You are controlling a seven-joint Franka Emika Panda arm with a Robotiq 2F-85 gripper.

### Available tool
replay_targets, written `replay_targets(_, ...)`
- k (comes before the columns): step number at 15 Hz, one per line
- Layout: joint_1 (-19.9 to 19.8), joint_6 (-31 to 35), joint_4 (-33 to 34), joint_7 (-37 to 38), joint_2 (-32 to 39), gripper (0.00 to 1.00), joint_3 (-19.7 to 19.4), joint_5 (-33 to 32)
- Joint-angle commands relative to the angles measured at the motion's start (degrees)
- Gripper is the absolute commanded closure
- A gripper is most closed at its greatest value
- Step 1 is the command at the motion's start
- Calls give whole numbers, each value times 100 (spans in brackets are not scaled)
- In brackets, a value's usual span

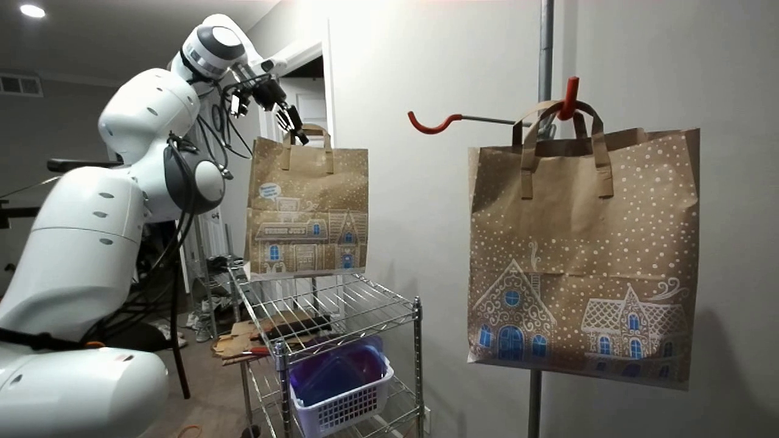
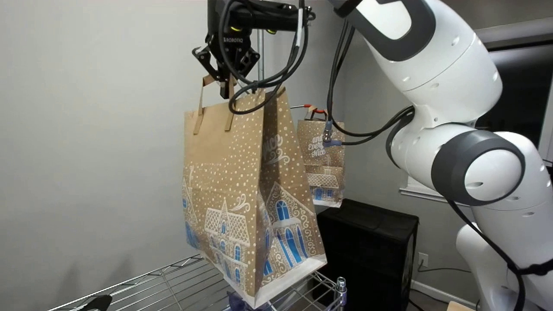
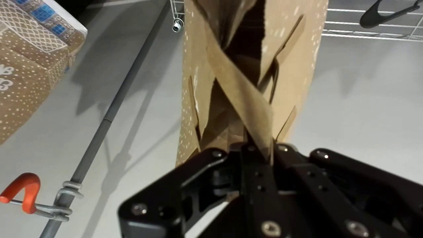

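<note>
Standing beneath a black Robotiq gripper [image 2: 225,88], a chrome wire shelf unit [image 1: 419,353] is set close to a plain grey wall [image 2: 108,129], with a white basket [image 1: 350,409] on a lower tier, purple plastic [image 1: 341,377] showing inside it. Behind the gripper in an exterior view rises a white door frame [image 1: 330,73]. Well apart from the gripper stands a metal pole [image 1: 546,55], where a matching second bag [image 1: 566,225] hangs from a red-tipped hook [image 1: 571,97]. A black fabric box [image 2: 367,259] sits far lower than the gripper. Directly below the gripper is the brown paper bag [image 2: 224,151], hanging by a paper handle [image 3: 243,99] pinched between closed fingers [image 3: 257,172]. White dots are scattered over its sides above frosted-looking houses with blue windows, a horizontal fold line crosses its face, and white edges the bottom. Past the fingers in the wrist view, its mouth gapes, the handle twisted above it. Whether the bag's base touches the shelf cannot be made out.
</note>
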Motion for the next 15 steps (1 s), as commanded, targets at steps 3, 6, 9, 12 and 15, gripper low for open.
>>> replay_targets(3, -218, -1102, 2, -1324, -665, 99, 259, 88)
replay_targets(6, -340, -1638, 3, -2345, -911, 99, 353, -72)
replay_targets(9, -646, -1858, -3, -3363, -1111, 99, 463, -75)
replay_targets(12, -1250, -1859, -54, -4178, -1266, 99, 619, 98)
replay_targets(15, -1895, -1856, -132, -4656, -1227, 99, 736, 153)
